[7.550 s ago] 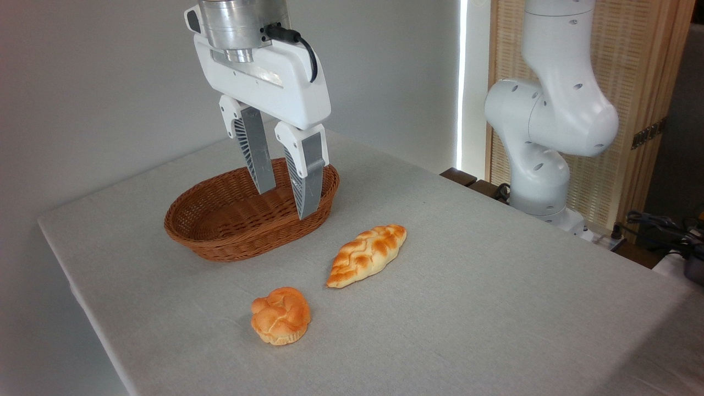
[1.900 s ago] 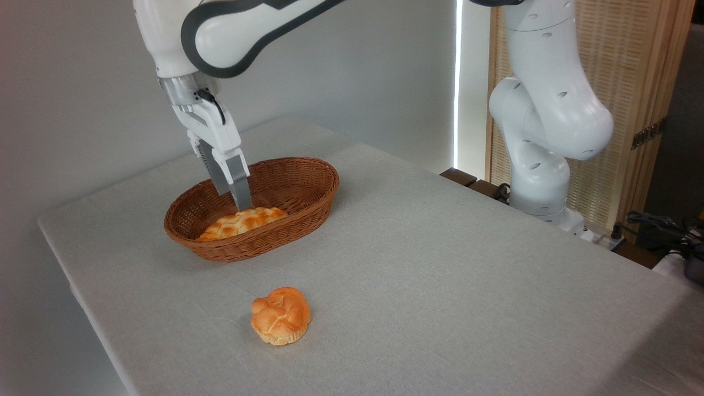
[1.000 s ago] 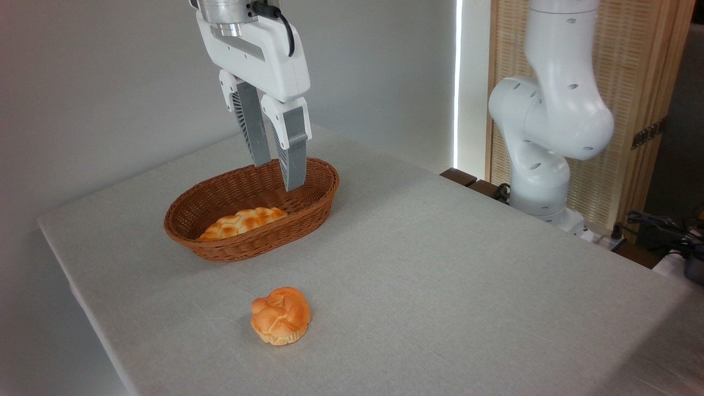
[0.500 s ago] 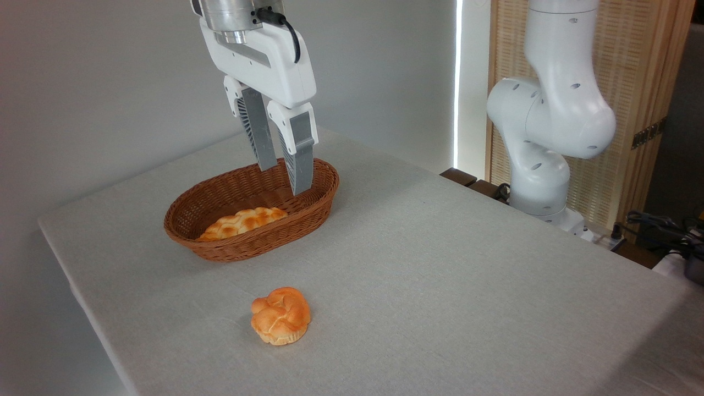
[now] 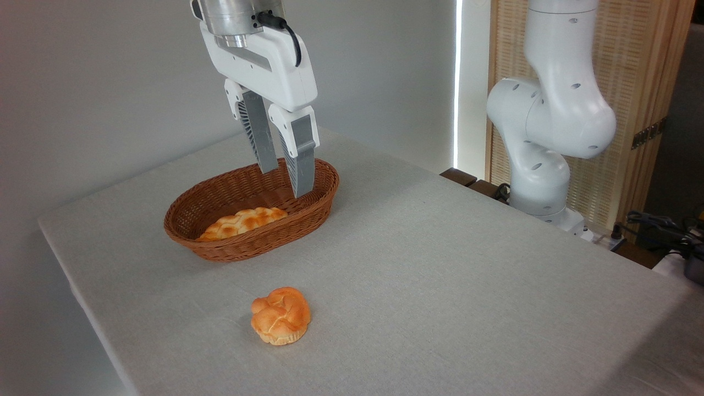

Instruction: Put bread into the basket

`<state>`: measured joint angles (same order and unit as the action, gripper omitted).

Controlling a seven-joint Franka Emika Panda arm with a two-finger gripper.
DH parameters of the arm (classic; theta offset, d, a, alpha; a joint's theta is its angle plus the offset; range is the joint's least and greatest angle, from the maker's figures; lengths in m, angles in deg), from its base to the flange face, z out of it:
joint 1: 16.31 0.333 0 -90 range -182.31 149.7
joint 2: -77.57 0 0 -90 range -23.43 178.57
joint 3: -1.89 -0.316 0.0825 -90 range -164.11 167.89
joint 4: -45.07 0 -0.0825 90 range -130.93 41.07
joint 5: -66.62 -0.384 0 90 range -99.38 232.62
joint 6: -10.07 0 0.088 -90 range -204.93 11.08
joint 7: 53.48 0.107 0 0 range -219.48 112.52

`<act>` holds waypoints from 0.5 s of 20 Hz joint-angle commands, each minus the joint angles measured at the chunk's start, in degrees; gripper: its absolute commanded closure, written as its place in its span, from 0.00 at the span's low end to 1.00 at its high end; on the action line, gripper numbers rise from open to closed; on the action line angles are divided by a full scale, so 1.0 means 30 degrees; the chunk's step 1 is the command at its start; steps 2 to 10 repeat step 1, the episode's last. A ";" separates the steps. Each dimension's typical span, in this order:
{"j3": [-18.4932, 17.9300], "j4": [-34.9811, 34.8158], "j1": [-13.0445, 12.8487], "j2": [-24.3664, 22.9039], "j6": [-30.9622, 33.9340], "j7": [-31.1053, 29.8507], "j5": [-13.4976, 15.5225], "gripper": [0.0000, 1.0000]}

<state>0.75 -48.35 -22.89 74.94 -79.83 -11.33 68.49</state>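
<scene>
Bread (image 5: 242, 223) lay inside the basket (image 5: 313, 212), toward its left end, near the worktop's (image 5: 440, 286) far left corner. The claw (image 5: 285, 181) hung above the basket's right end, fingers widely parted and holding nothing. A bun (image 5: 281, 315) sat apart toward the near edge.
</scene>
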 commanded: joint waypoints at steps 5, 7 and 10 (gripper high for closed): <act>0.0117 0.0114 0.0204 -0.0029 0.0261 -0.0076 -0.0007 0.00; 0.0117 0.0114 0.0204 -0.0029 0.0261 -0.0076 -0.0007 0.00; 0.0117 0.0114 0.0204 -0.0029 0.0261 -0.0076 -0.0007 0.00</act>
